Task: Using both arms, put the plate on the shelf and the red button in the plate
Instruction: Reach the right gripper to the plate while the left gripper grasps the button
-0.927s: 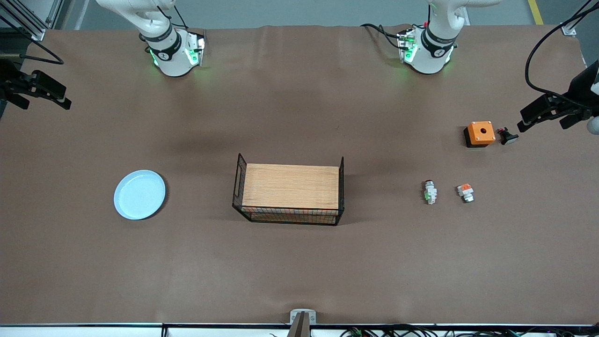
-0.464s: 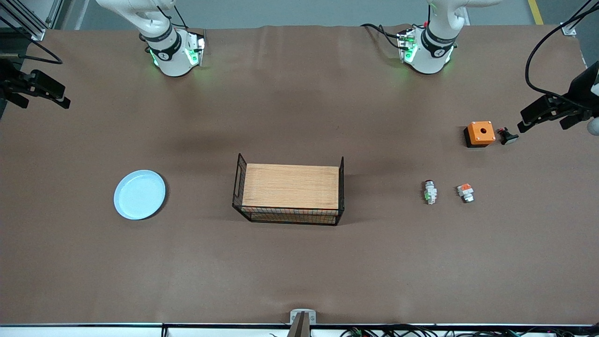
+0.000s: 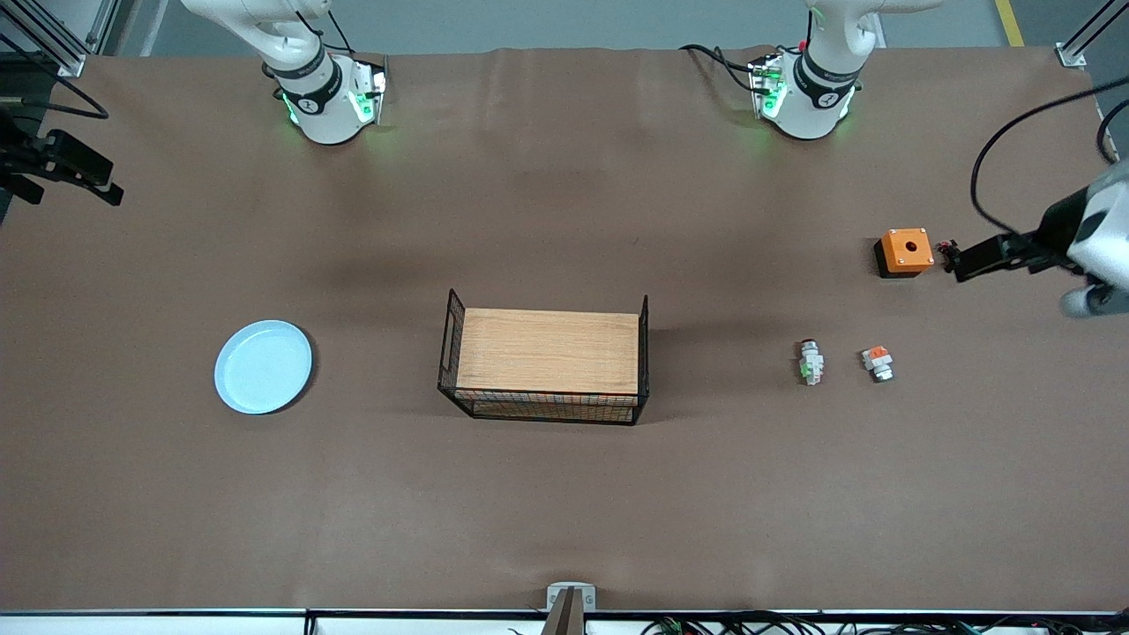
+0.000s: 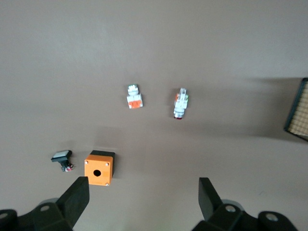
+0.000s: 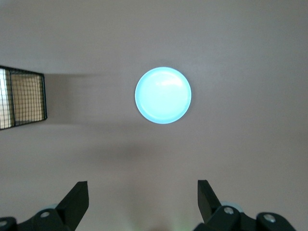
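- The plate lies flat on the brown table toward the right arm's end, well apart from the wire basket at the middle of the table; a wooden board tops the basket.
- The red button lies on its side toward the left arm's end of the table, between the basket and a similar white part with an orange block, which lies just beside it without touching.
- An orange box with a round hole in its top sits farther from the front camera than those two small parts.
- A small black-based button lies just beside the box, toward the left arm's end.
- The left gripper hangs in the air over the table's bare surface near the orange box, its fingers spread wide and holding nothing.
- The right gripper hangs high near the right arm's end of the table, its fingers likewise spread apart and empty; in its wrist view the plate shows whole, apart from the fingers, with a corner of the basket at the edge.
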`<state>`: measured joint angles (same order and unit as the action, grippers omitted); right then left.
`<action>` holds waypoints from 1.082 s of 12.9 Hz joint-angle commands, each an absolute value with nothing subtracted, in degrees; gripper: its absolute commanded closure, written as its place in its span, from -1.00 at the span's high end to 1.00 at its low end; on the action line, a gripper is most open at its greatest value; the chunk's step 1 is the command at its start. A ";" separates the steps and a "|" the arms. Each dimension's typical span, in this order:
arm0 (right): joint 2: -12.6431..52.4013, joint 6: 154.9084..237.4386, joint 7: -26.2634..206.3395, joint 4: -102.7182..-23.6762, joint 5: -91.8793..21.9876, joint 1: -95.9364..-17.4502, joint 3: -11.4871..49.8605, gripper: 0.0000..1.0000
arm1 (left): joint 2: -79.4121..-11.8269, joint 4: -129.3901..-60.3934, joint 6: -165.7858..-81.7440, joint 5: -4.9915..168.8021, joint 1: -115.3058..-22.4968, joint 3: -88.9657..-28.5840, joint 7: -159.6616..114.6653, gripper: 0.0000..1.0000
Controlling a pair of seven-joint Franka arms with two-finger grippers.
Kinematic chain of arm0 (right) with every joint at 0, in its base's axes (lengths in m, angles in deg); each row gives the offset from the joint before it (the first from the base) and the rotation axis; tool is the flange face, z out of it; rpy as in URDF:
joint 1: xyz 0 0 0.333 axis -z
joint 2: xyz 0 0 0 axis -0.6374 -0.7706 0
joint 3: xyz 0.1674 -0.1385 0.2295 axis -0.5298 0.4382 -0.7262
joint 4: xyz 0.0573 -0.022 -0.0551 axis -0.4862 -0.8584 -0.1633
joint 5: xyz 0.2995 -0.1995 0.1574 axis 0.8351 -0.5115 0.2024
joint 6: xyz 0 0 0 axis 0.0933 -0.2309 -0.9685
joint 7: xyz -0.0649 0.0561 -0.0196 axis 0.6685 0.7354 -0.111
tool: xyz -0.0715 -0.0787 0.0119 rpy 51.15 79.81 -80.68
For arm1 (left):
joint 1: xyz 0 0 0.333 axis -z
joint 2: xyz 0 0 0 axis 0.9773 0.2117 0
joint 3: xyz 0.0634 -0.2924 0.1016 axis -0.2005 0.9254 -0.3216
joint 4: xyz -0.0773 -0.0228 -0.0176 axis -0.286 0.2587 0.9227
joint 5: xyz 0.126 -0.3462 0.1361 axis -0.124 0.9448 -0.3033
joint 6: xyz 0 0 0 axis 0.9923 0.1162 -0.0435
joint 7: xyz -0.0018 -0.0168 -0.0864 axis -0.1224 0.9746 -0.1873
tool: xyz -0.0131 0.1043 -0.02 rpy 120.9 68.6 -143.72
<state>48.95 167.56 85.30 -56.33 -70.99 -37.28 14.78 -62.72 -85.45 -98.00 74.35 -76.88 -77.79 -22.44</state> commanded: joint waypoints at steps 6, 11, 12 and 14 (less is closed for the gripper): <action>31.94 182.39 97.90 -58.04 -70.03 -25.64 14.44 1.00 | -47.34 -88.24 -112.30 75.55 -75.58 -75.35 -21.94 1.00; 26.03 195.83 102.58 -65.40 -67.22 -22.55 14.44 1.00 | -47.60 -99.48 -128.55 75.55 -75.93 -71.83 -21.76 0.99; 25.85 199.87 102.58 -67.95 -67.13 -22.63 14.44 1.00 | -47.60 -101.68 -131.90 75.55 -75.76 -71.57 -21.76 0.99; 25.33 208.56 102.58 -73.48 -67.13 -22.81 14.44 1.00 | -47.08 -105.55 -138.40 74.76 -75.67 -71.04 -21.15 0.99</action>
